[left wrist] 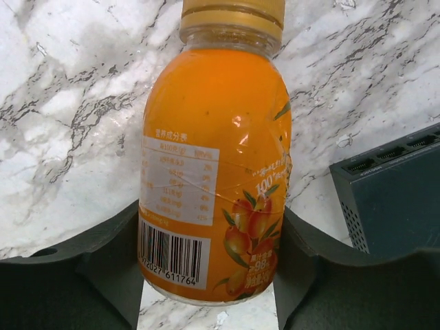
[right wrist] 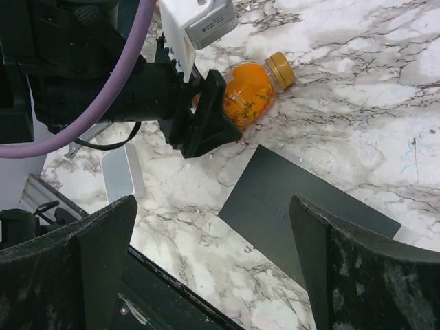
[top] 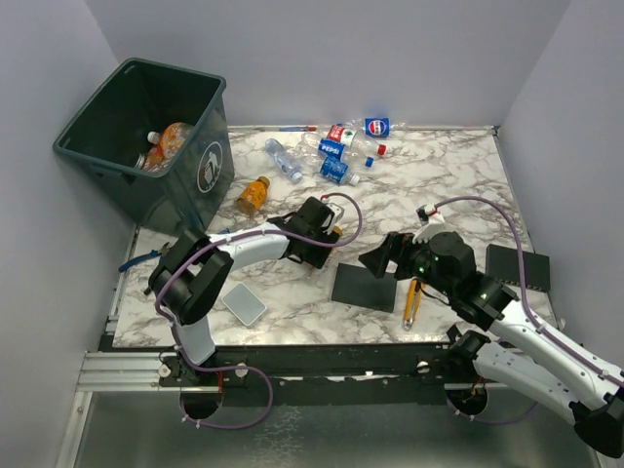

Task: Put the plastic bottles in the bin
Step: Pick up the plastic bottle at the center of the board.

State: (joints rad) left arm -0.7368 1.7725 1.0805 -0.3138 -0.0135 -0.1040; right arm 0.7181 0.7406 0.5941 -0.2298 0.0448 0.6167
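Jaws of the left gripper [left wrist: 210,213] stand partly closed and clamp an orange juice bottle [left wrist: 216,165] from both sides, one dark finger against each flank just above its base. This bottle lies low on the marble surface [top: 458,185] near the middle, its yellow cap pointing away from the wrist and its barcode label facing up, with a dark network switch [right wrist: 302,199] just beside it. Jaws of the right gripper [right wrist: 213,206] stand wide apart with nothing between them, hovering over that switch and facing the left arm's grasp. The bin [top: 195,146] stands tilted at the far left corner, and in it lie orange-tinted jugs [top: 174,141] and a white-capped bottle [top: 153,136]. A second orange bottle [top: 253,195] lies on the surface near the bin's wall; a clear bottle [top: 285,159] lies further back, and a cluster of crushed bottles [top: 346,148] with blue and red labels sits along the far edge. A yellow utility knife [top: 413,302] lies beside the right arm.
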